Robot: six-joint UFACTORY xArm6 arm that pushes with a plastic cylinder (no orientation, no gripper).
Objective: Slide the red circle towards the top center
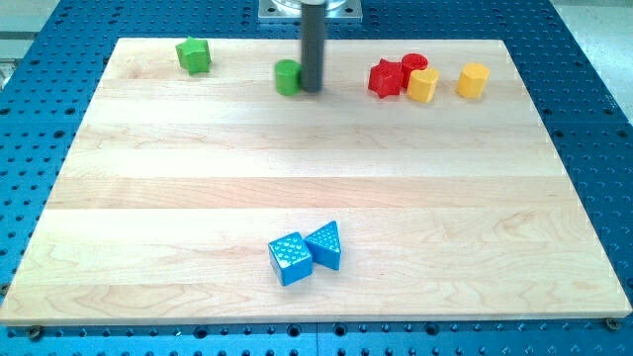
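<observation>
The red circle [414,64] sits near the view's top, right of centre, touching a red star [386,78] on its left and a yellow block [423,85] just below it. My tip [312,87] is moving at the top centre of the board, right beside a green circle [288,76] on its left. The tip is well to the left of the red circle, about a hundred pixels away, with the red star between them.
A second yellow block [473,80] lies right of the red group. A green block [194,54] sits at the top left. A blue cube [290,259] and blue triangle [325,244] touch near the bottom centre. The wooden board [316,188] lies on a blue perforated table.
</observation>
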